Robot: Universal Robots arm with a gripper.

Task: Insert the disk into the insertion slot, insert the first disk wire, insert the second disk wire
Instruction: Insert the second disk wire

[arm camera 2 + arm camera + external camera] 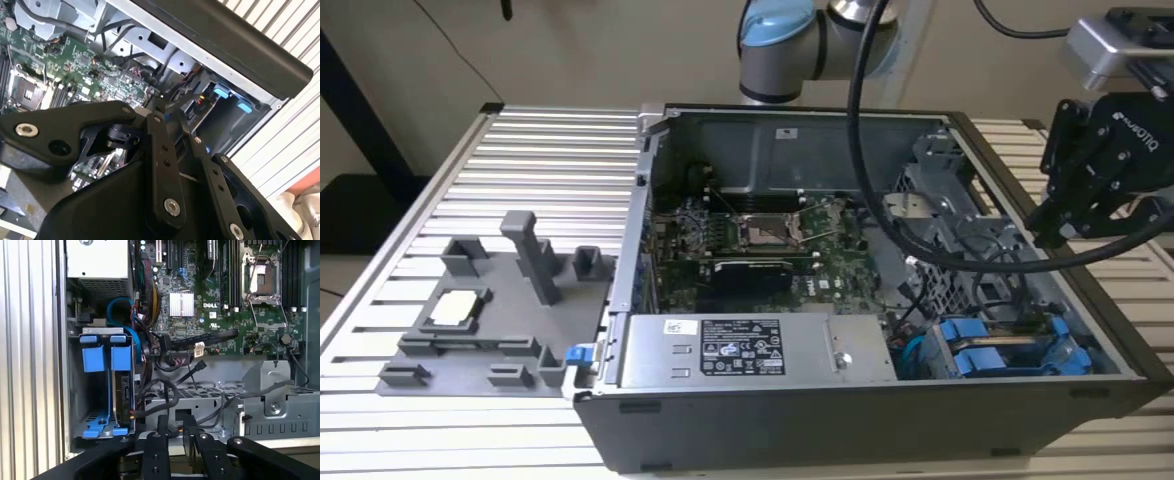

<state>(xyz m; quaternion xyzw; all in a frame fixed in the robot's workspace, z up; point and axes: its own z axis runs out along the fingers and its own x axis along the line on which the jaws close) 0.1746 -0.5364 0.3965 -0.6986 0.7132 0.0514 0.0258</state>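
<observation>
At the open computer case's (720,430) corner on the exterior view's lower right, the disk (123,390) stands on edge inside the insertion slot (102,331), below the gripper (1057,236), which hovers over the case wall, partly open and empty.

Open computer case (854,410) is parked on the slatted table (547,150), toward the exterior view's right. A fixture plate (467,345) is laid beside it, by the table's opposite edge. Inside the case, the motherboard (761,250) is mounted mid-floor, the power supply (734,350) is set along the near wall, and the drive cage (1007,350) is tucked into the near corner beside it.
</observation>
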